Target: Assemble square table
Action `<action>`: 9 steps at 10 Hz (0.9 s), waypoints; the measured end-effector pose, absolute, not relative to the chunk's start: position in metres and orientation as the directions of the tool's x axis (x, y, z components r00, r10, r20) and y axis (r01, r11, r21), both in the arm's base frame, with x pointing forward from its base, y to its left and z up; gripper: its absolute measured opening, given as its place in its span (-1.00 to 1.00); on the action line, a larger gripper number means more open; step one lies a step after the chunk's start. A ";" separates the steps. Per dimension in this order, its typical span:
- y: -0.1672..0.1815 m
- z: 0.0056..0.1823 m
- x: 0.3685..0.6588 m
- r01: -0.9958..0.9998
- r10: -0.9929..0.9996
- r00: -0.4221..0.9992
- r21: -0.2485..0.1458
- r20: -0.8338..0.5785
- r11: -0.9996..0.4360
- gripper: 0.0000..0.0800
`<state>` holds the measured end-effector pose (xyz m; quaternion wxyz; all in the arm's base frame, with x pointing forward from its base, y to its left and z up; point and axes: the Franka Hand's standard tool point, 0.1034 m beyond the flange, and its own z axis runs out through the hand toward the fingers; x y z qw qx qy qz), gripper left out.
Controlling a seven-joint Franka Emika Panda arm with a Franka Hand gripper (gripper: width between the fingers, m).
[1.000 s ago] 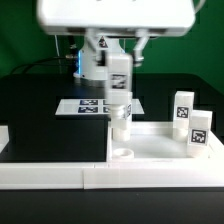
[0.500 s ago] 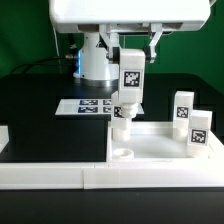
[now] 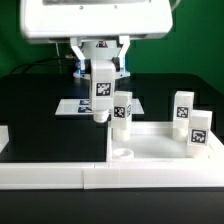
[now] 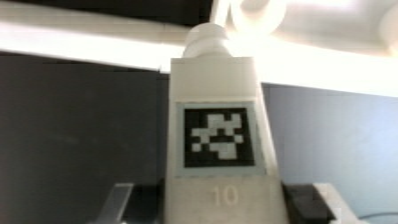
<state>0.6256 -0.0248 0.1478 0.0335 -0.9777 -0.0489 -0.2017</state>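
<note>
My gripper is shut on a white tagged leg that hangs upright over the black table, just off the far left corner of the square table slab. In the wrist view the leg fills the picture between the two fingers, its tag facing the camera, and the gripper clamps its upper end. A second leg stands upright at the slab's far left corner. An open round socket shows at the near left corner. Two more legs stand on the exterior view's right.
The marker board lies flat on the black table behind the held leg. A long low white border rail runs along the front edge. The arm's white body fills the upper part of the exterior view.
The held leg has swung from above the standing leg, first a little toward the exterior view's right, then to its left and lower. The other legs and the slab have not moved.
</note>
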 end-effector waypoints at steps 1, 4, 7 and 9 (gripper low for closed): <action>-0.011 0.139 0.628 0.080 0.050 0.909 -0.056 0.413 -0.995 -0.27; 0.010 0.124 0.634 -0.027 -0.058 0.893 -0.076 0.446 -0.997 -0.27; 0.018 0.126 0.632 -0.107 -0.129 0.862 -0.071 0.490 -0.992 -0.27; 0.018 0.125 0.627 -0.127 -0.140 0.853 -0.061 0.503 -0.990 -0.27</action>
